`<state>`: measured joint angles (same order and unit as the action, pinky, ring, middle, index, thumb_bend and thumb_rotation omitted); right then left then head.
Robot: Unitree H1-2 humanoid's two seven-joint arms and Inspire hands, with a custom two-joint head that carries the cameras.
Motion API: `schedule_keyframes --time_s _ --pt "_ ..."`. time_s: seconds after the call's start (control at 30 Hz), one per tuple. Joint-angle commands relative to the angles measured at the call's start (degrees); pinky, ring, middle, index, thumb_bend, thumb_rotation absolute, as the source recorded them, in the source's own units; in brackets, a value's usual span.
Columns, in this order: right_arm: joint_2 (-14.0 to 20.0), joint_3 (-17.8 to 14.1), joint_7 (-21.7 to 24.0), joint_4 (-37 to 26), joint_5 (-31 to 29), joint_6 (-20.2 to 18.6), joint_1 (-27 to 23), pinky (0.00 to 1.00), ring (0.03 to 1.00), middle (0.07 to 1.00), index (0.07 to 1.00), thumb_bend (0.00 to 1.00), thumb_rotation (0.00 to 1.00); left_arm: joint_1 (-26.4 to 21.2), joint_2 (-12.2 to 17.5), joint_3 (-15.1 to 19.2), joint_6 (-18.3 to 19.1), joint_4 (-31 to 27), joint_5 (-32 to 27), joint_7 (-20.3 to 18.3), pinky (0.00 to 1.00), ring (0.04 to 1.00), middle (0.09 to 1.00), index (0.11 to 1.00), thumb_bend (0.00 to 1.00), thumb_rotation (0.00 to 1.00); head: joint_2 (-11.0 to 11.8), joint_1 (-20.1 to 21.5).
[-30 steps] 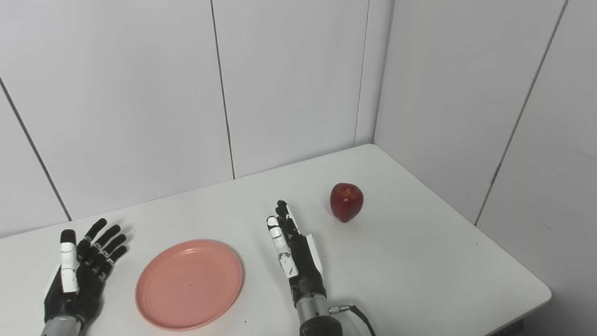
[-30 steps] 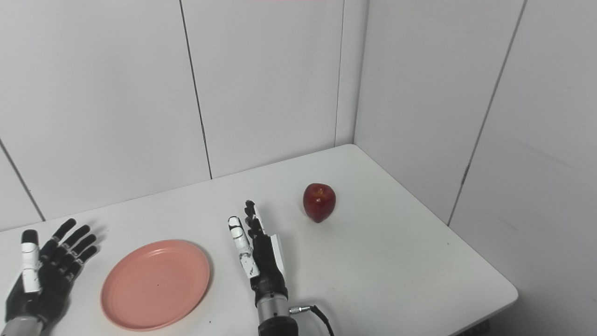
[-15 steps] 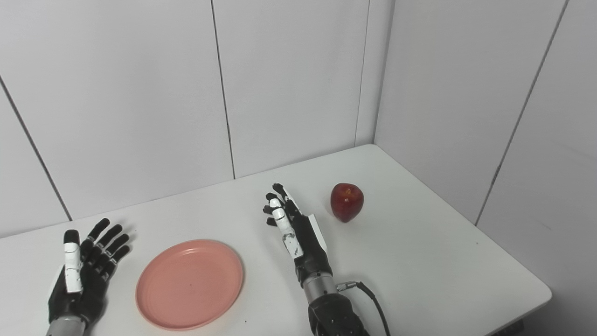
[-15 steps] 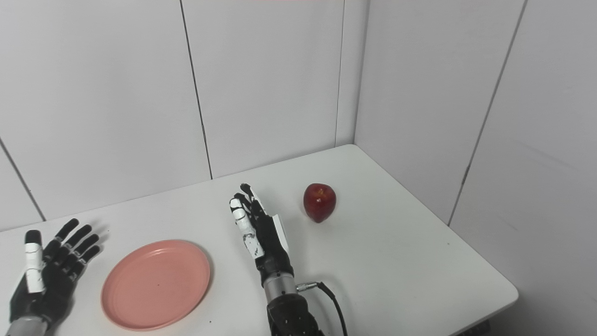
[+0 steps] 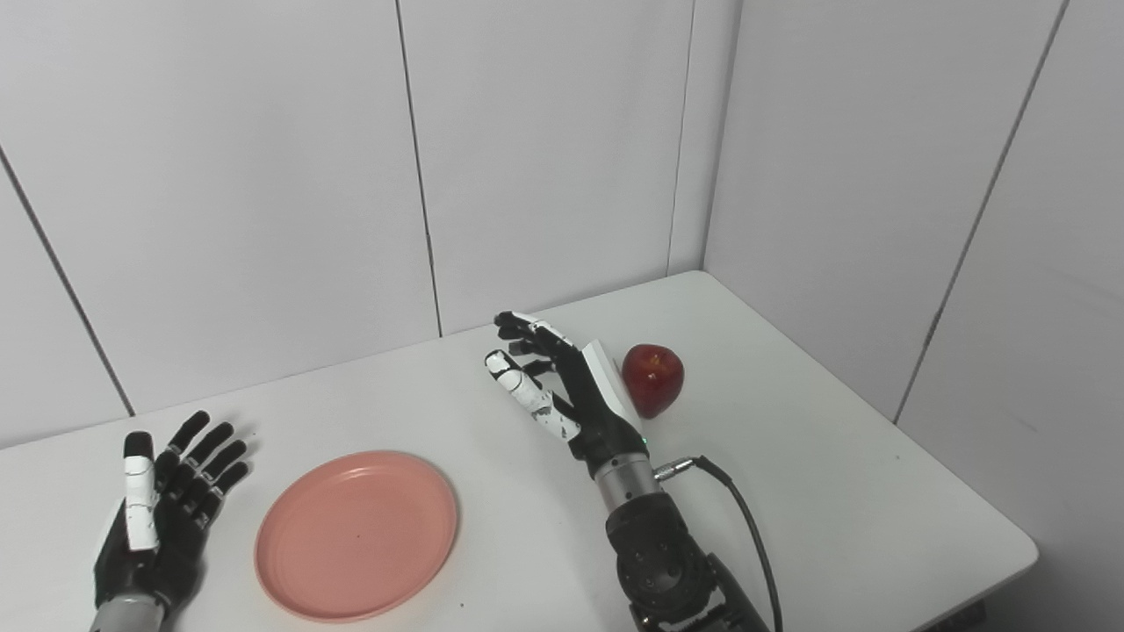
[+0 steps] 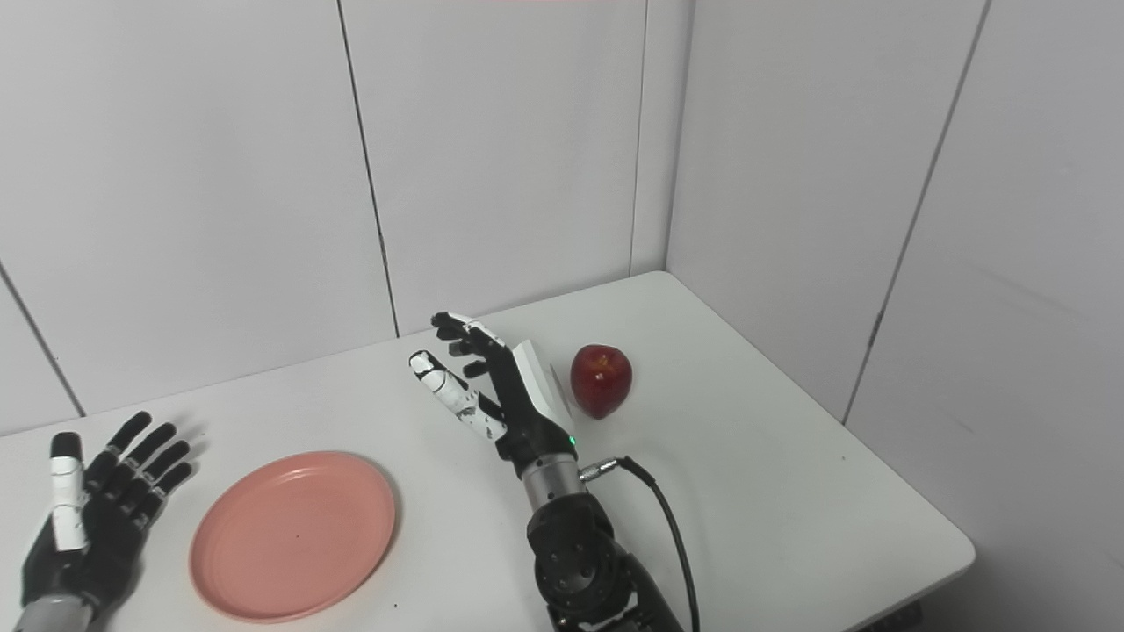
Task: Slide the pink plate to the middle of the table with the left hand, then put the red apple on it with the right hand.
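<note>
The pink plate (image 5: 356, 534) lies flat on the white table (image 5: 817, 491), left of the middle and near the front edge. The red apple (image 5: 654, 378) stands upright toward the back right. My right hand (image 5: 562, 386) hovers above the table just left of the apple, open, fingers spread and slightly curled, its back almost against the fruit. My left hand (image 5: 162, 518) rests open at the far left, palm up, a short gap away from the plate's left rim. Neither hand holds anything.
White wall panels close off the back and the right side, meeting in a corner behind the apple. The table's right edge and front right corner (image 5: 1023, 549) lie beyond the apple. A black cable (image 5: 746, 518) loops from my right wrist.
My right hand has risen and travelled forward and right, from beside the plate to right beside the apple, its fingers curling a little. The left hand, plate and apple have stayed put.
</note>
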<state>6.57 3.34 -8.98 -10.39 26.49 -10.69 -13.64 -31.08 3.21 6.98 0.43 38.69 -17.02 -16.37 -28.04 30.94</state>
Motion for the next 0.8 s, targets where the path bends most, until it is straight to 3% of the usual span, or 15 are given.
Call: schedule_keyframes --time_s 0.0,0.2,0.77 --pt "0.99 -0.25 0.73 -1.73 1.82 -1.45 -3.04 0.70 0.775 0.790 0.787 0.85 1.00 0.32 0.15 -0.34 2.22 1.37 0.52 0.52 0.86 0.835 0.842 0.851 0.86 0.89 -0.07 -0.10" --pt "4.48 -0.29 1.04 -1.09 7.20 -1.57 -4.83 0.66 0.778 0.801 0.786 0.92 1.00 0.44 0.19 -0.38 2.33 1.35 0.64 0.67 0.86 0.835 0.842 0.850 0.87 0.88 -0.09 -0.33" --pt "13.21 2.20 0.34 4.54 23.83 -1.11 -7.80 0.73 0.780 0.783 0.783 0.89 1.00 0.33 0.34 -0.55 2.26 1.66 0.72 0.50 0.87 0.839 0.845 0.849 0.87 0.89 0.23 -0.73"
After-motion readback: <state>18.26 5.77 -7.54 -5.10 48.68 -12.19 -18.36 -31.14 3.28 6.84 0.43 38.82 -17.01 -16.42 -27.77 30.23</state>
